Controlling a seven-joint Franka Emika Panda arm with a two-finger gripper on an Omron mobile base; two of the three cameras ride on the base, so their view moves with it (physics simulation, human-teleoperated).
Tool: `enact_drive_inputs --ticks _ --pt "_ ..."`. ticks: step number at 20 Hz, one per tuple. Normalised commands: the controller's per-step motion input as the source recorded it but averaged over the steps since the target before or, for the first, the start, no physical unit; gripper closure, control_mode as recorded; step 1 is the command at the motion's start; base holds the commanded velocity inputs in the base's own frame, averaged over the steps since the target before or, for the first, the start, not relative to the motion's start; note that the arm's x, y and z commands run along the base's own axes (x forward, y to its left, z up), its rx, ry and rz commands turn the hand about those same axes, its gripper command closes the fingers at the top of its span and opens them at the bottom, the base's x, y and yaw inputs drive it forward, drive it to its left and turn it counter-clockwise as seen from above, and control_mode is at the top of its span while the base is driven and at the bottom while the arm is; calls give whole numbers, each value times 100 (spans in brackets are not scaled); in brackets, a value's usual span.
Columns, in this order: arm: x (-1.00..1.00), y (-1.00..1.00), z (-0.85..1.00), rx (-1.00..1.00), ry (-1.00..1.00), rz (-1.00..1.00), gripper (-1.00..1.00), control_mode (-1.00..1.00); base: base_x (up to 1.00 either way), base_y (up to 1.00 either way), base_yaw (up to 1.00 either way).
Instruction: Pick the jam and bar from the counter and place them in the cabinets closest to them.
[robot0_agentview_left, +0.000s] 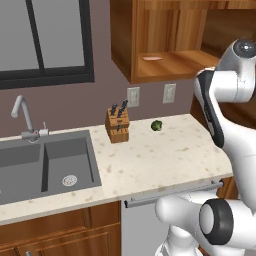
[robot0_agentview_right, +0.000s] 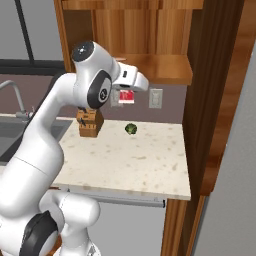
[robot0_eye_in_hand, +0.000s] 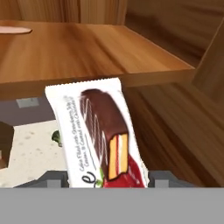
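bar (robot0_eye_in_hand: 101, 135): closest to the hand camera, standing upright between the finger tips, chocolate picture facing the lens; seen as a red-and-white spot at the arm's tip in the right base view
gripper (robot0_eye_in_hand: 103, 178): pinching the bar at its lower end, a finger tip on each side of the wrapper; held by the bottom so the top can lead onto the shelf, my guess
shelf (robot0_eye_in_hand: 87, 52): lowest board of the open cabinets (robot0_agentview_left: 165, 40), at 12 o'clock from the bar; wrapper's top edge is about level with the shelf's front lip, not yet over it
pink oval thing (robot0_agentview_left: 152, 58): lying flat on that shelf, 10 o'clock of the bar in the hand view; leaves room to its right
counter (robot0_agentview_left: 160, 160): below, beige
knife block (robot0_agentview_left: 118, 125): at the back of the counter, near the wall
small green thing (robot0_agentview_left: 156, 125): 3 o'clock of the knife block
sink (robot0_agentview_left: 45, 165): 9 o'clock end of the counter
stage: bar lifted, placing not done; needs raising and pushing in
jam: can't place it
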Motion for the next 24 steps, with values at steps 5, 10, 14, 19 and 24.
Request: enact_drive_inputs --ticks 5,10,14,19,24 --pt "0 2 40 4 -13 -4 100 -100 0 0 0" --pt "0 0 39 7 -13 -2 100 -100 0 0 0" --pt "0 0 31 7 -15 -1 100 -100 0 0 0" --pt "3 0 24 7 -15 0 100 -100 0 0 0" --pt "6 0 14 5 -13 0 100 -100 0 0 0"
